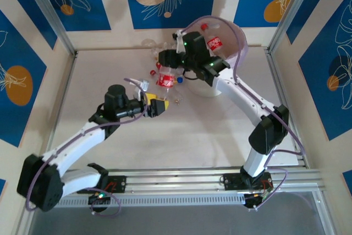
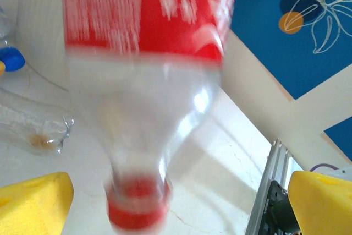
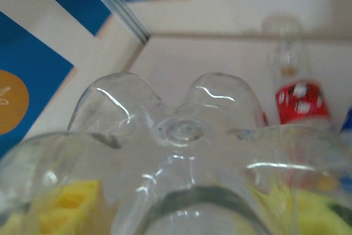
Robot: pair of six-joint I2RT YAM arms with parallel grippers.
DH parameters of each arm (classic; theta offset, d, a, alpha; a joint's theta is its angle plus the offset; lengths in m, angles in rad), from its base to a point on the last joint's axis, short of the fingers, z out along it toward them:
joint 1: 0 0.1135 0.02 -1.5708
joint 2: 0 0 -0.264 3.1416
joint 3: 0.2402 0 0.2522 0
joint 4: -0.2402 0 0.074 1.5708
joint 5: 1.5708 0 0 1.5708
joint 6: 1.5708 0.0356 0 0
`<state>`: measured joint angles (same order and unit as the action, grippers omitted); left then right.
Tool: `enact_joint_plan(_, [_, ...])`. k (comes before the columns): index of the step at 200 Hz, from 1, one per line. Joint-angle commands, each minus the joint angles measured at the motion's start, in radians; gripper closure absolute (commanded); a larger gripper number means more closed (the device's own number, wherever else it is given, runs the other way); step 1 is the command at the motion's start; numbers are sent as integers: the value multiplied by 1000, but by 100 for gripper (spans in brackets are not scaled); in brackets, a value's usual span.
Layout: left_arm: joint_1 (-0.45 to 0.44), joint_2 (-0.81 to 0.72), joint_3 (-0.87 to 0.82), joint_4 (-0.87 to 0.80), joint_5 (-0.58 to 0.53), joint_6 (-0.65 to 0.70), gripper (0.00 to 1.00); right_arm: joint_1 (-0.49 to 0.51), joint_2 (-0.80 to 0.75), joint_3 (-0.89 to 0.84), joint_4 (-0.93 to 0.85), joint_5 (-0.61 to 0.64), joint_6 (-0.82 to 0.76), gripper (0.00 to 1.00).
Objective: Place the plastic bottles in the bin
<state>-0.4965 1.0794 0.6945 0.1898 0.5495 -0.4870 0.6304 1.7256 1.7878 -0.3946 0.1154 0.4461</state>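
A red-labelled bottle (image 1: pixel 165 79) with a red cap (image 2: pixel 137 207) hangs cap-down, motion-blurred, between the wide-apart yellow fingers (image 2: pixel 33 202) of my open left gripper (image 1: pixel 159 105), which do not touch it. My right gripper (image 1: pixel 165 58) is shut on a clear bottle (image 3: pixel 181 136), whose lobed base faces the camera and whose sides meet the yellow pads (image 3: pixel 71 207). The round white bin (image 1: pixel 210 89) with its pinkish bag stands just right of that gripper and holds a red-labelled bottle (image 1: pixel 213 42). More bottles lie left of the bin, among them a clear one (image 1: pixel 149 43).
A clear bottle (image 2: pixel 33 127) lies on the table beside a blue cap (image 2: pixel 11 59). Another red-labelled bottle (image 3: pixel 300 100) lies beyond the held one. The base of a clear bottle lies by my left gripper. Aluminium posts and blue patterned walls close in the table.
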Motion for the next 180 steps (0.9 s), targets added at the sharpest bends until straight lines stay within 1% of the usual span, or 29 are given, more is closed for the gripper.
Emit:
enact_joint_plan(1, [25, -81, 2, -139, -108, 17, 0, -3, 0, 162, -96, 86, -205, 52])
enact_joint_plan(19, [47, -93, -4, -139, -153, -27, 0, -12, 3, 250, -87, 109, -277, 53])
enact_joint_plan(34, [55, -59, 8, -151, -186, -57, 0, -40, 19, 339, -94, 114, -314, 54])
enact_joint_plan(69, [58, 57, 59, -224, -257, -109, 1, -140, 120, 614, -203, 159, -421, 56])
enact_joint_plan(101, [59, 104, 42, -184, -258, -168, 3, -251, 221, 799, -263, 192, -531, 58])
enact_joint_plan(126, [60, 105, 21, -165, -264, -187, 3, -338, 277, 864, -265, 201, -603, 60])
enact_joint_plan(142, [59, 102, 13, -161, -270, -188, 3, -387, 299, 865, -257, 191, -635, 61])
enact_joint_plan(180, [61, 100, 11, -162, -276, -185, 3, -435, 338, 827, -247, 181, -704, 61])
